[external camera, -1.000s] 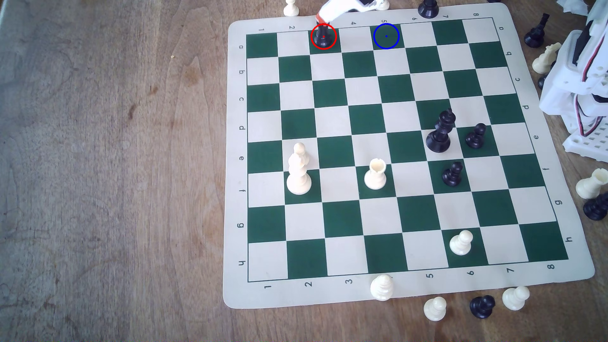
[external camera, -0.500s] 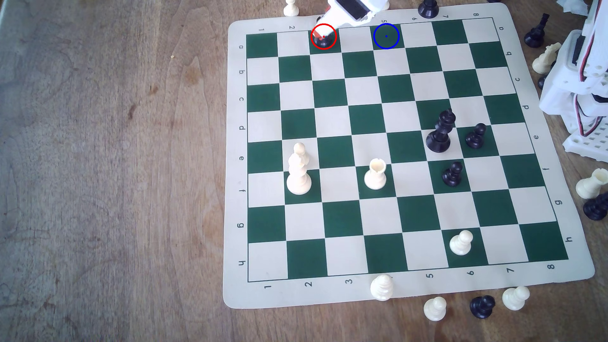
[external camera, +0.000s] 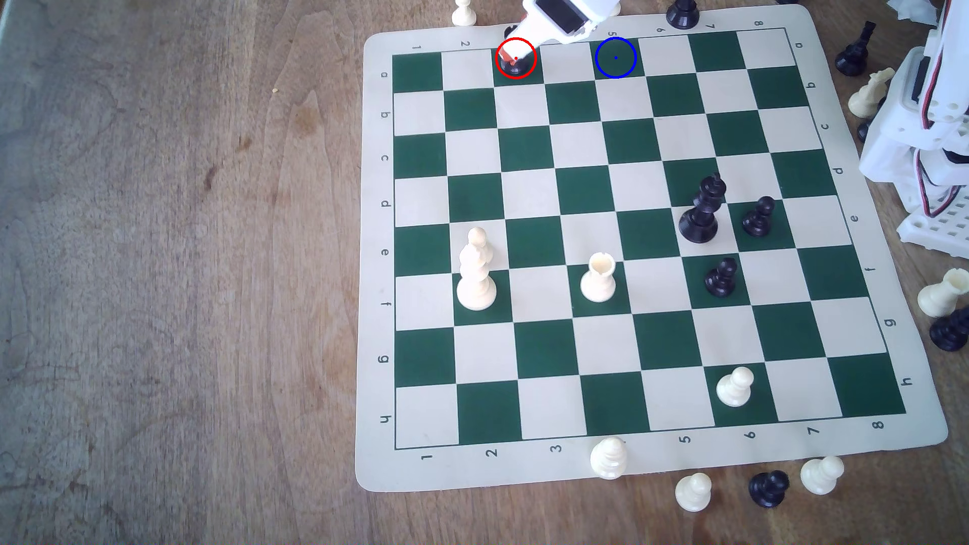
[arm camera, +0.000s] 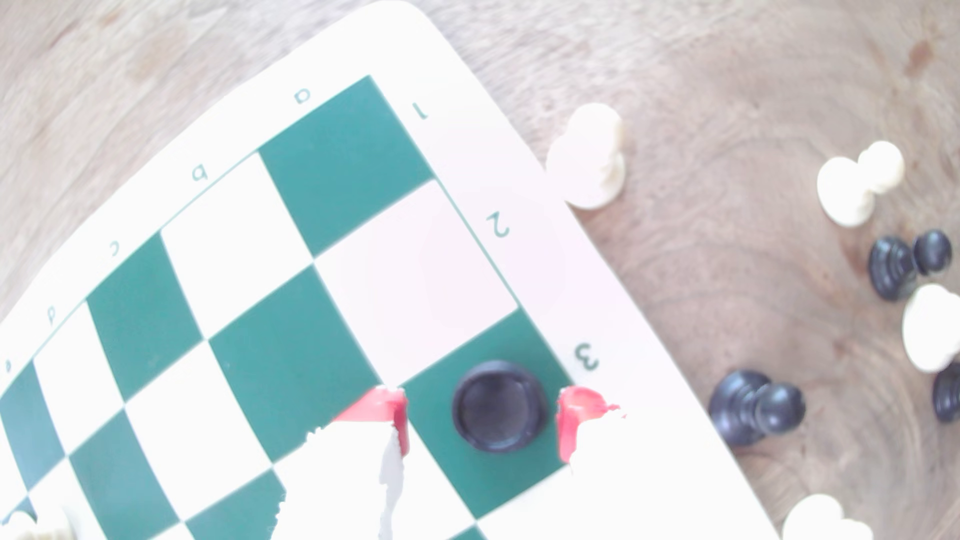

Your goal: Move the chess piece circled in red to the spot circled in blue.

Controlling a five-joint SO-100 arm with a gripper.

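Wrist view: black rook [arm camera: 498,406] stands untouched between the open end effector [arm camera: 480,420] tips.

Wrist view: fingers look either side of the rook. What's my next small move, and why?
Probably close the gripper. Its red-tipped fingers flank the black rook with green gaps on both sides, so nothing is gripped yet. The rook stands on its red-ringed square; the blue-ringed square sits bare.

Black rook [external camera: 514,65] upright on red-ringed green square, far board row; blue-ringed green square [external camera: 615,57] two squares to exterior view's right.
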